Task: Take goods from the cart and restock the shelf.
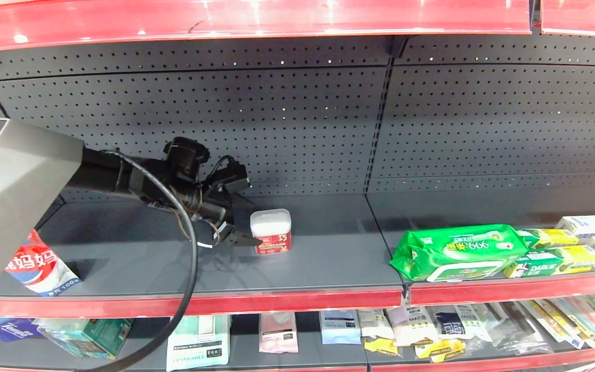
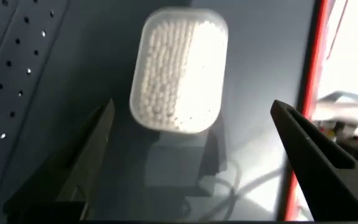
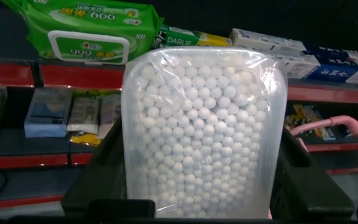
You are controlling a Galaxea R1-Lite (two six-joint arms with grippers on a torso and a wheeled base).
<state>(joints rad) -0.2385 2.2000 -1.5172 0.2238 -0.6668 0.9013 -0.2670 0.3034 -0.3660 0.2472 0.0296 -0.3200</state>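
swab box (image 1: 270, 231) stands upright on the shelf deck (image 1: 328, 268), white lid up, red label facing you, right in front of the left gripper (image 2: 191, 109). That gripper is released: both fingers (image 2: 86, 155) are spread wide with nothing between the pads. From the wrist camera you see the box just past the fingertips, roughly centred on the gap. In the head view the near fingertip overlaps the box's lower edge; can't tell if it's touching or just short. The pegboard back panel (image 1: 297, 129) sits beyond the gripper, behind the box. The red price rail (image 1: 199, 302) runs along the deck's front edge, on the gripper's other side. The right gripper (image 3: 201, 186) is clenched on a second swab tub (image 3: 204, 124): clear wall, packed with white tips, upright between the two dark fingers, one on each side. Past that tub, well away from the right gripper, you have the green wipes pack (image 1: 457, 250) lying flat in the next shelf bay. Toothpaste cartons (image 1: 556, 253) lie against it on the side away from the left gripper. A pink bar (image 3: 353, 127) shows off to one side of the right gripper, beyond its finger. A red-white-blue pouch (image 1: 44, 268) stands on the deck back along the left arm, well apart from the gripper.
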